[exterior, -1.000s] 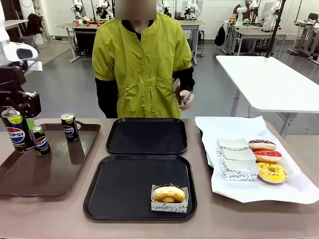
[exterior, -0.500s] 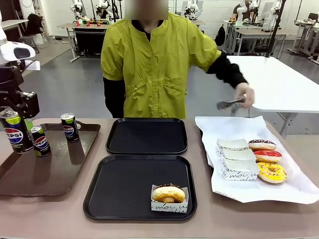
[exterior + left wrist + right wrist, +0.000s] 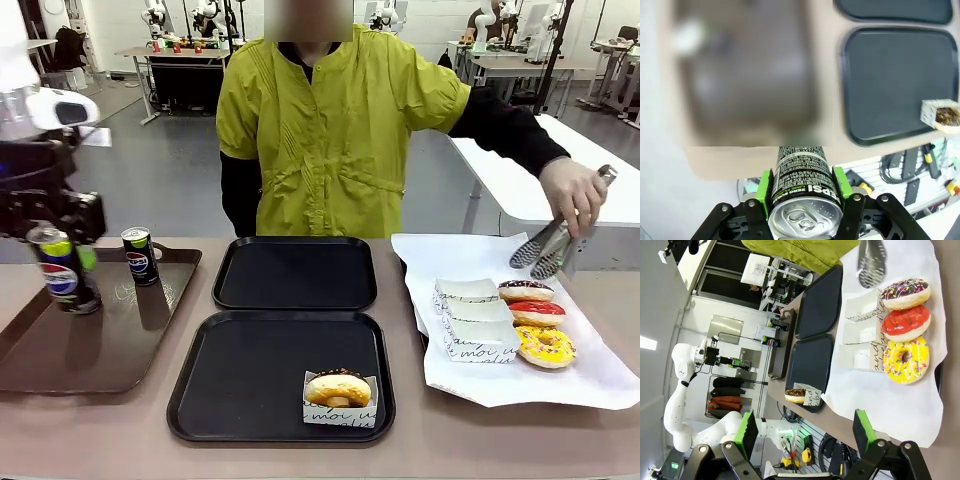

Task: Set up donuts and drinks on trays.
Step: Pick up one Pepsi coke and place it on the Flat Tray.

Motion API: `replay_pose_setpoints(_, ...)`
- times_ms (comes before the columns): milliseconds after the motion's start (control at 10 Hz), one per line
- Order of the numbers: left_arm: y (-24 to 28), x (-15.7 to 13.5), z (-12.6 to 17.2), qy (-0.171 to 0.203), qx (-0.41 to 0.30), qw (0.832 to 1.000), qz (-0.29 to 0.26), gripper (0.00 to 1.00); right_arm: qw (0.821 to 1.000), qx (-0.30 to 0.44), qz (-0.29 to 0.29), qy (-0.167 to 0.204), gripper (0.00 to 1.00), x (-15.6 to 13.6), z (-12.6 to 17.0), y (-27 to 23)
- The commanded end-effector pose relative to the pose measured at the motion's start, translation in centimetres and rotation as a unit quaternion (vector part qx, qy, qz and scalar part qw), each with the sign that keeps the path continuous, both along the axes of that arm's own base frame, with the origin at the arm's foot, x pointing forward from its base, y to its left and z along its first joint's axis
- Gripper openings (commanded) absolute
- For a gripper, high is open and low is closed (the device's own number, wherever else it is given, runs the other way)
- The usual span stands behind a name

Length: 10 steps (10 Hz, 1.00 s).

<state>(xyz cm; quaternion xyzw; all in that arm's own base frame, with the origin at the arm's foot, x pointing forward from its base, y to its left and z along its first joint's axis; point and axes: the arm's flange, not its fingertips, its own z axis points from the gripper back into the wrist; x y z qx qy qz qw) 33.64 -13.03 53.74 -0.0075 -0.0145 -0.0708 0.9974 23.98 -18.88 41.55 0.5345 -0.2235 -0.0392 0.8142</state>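
Since a second ago your left gripper [image 3: 62, 252] has carried its Pepsi can [image 3: 60, 275] inward from the table's left edge. It now hangs over the glossy brown tray [image 3: 60, 360]. The person's hand [image 3: 572, 190] has swung out to your right and now holds metal tongs [image 3: 545, 250] above the white paper sheet [image 3: 590, 375].

The left fingers are clamped on the can, which is clear of the tray. In the left wrist view the label reads "PEPSI" and "ZERO". A second can [image 3: 138, 255], also marked "PEPSI", stands at the back of the brown tray.

Your right gripper [image 3: 805, 432] has its fingers wide apart, with nothing between them.

The near black tray [image 3: 250, 370] holds one donut [image 3: 338, 388] in a paper tray; the far black tray [image 3: 295, 272] lies just behind it. On the sheet, chocolate [image 3: 525, 290], red [image 3: 537, 312] and yellow [image 3: 545, 345] donuts lie beside empty paper trays [image 3: 475, 320]. Their black script begins "moi".
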Motion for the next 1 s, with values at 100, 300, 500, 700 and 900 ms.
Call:
replay_pose_setpoints(100, -10.5, -2.3, -3.9, -0.008, -0.021, 0.996, -0.088, 0.59, 1.000, 0.004, 0.001, -0.004, 1.00, -0.1, 0.0, 0.0)
replay_pose_setpoints(300, -15.7, -1.9, -7.7, -0.006, -0.018, 0.994, -0.104, 0.59, 1.000, 0.004, 0.001, -0.004, 1.00, -0.1, 0.0, 0.0)
replay_pose_setpoints(500, -19.6, -0.2, -9.8, -0.005, -0.008, 0.992, -0.126, 0.59, 1.000, 0.004, 0.001, -0.004, 1.00, -0.1, 0.0, 0.0)
replay_pose_setpoints(700, -20.8, 1.1, -11.1, 0.002, -0.002, 0.992, -0.127, 0.59, 1.000, 0.004, 0.001, -0.004, 1.00, -0.1, 0.0, 0.0)
replay_pose_setpoints(900, -20.7, 2.8, -12.0, 0.019, -0.003, 0.993, -0.118, 0.59, 1.000, 0.004, 0.001, -0.004, 1.00, -0.1, 0.0, 0.0)
